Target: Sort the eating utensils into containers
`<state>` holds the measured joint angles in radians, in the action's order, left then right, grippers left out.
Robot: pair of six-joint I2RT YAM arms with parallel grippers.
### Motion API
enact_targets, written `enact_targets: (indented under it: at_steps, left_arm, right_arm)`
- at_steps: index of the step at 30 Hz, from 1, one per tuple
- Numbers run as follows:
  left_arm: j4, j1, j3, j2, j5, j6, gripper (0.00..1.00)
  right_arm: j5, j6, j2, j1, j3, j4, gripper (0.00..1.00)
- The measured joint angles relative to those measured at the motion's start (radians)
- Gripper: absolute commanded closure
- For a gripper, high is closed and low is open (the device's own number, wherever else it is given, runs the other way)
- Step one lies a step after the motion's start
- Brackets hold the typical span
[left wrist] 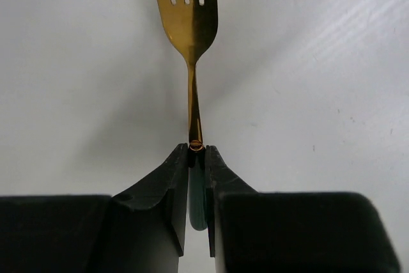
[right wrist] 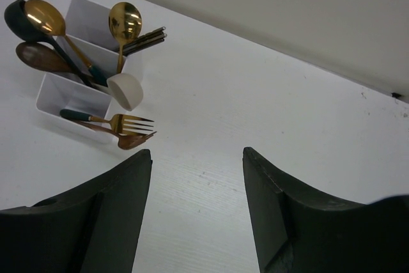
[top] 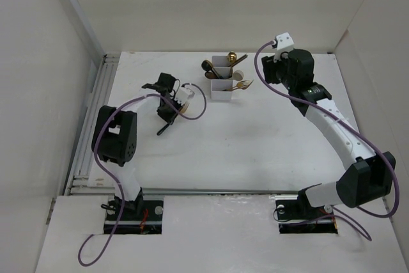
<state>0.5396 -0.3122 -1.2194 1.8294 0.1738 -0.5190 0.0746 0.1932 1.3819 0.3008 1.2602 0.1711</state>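
White table [top: 255, 151], walls [top: 38, 62] on three sides, open middle. Left end effector [left wrist: 196, 151] clamped on gold fork [left wrist: 190, 27]; right end effector [right wrist: 197, 155] apart, near white box [right wrist: 51, 100].

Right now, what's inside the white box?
Gold spoons, a black spoon, a brown spoon, a white spoon, chopsticks and a gold fork stick out. The box walls hide most handle ends.

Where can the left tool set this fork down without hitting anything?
The table is bare across the middle, nearer than the white box, between left arm and right arm. Bare too between box and right tool. Crowded: the box, utensils sticking out.
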Motion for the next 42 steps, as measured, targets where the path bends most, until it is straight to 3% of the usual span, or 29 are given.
enact_targets:
  at_steps: [7,15,21,27,38,42]
  left_arm:
    - [-0.09,0.029,-0.12,-0.057,0.123,0.013,1.0]
    - [-0.372,-0.079,-0.148,-0.16,0.255,0.029,1.0]
    - [-0.686,-0.16,-0.293,0.013,0.29,0.14,1.0]
    - [-0.898,-0.192,-0.313,0.173,0.291,0.202,1.0]
    - [-0.991,-0.218,-0.335,0.294,0.254,0.23,1.0]
    - [-1.013,-0.23,-0.333,0.306,0.235,0.233,0.85]
  right_arm:
    - [0.019,0.0,0.002,0.0,0.001,0.0,0.35]
    - [0.029,-0.006,0.055,-0.002,0.021,-0.008,0.35]
    - [0.026,-0.019,0.119,-0.034,0.071,-0.023,0.35]
    - [0.037,-0.029,0.138,-0.052,0.102,-0.026,0.35]
    - [0.05,-0.028,0.141,-0.052,0.108,-0.03,0.35]
    - [0.05,-0.028,0.144,-0.052,0.108,-0.029,0.35]
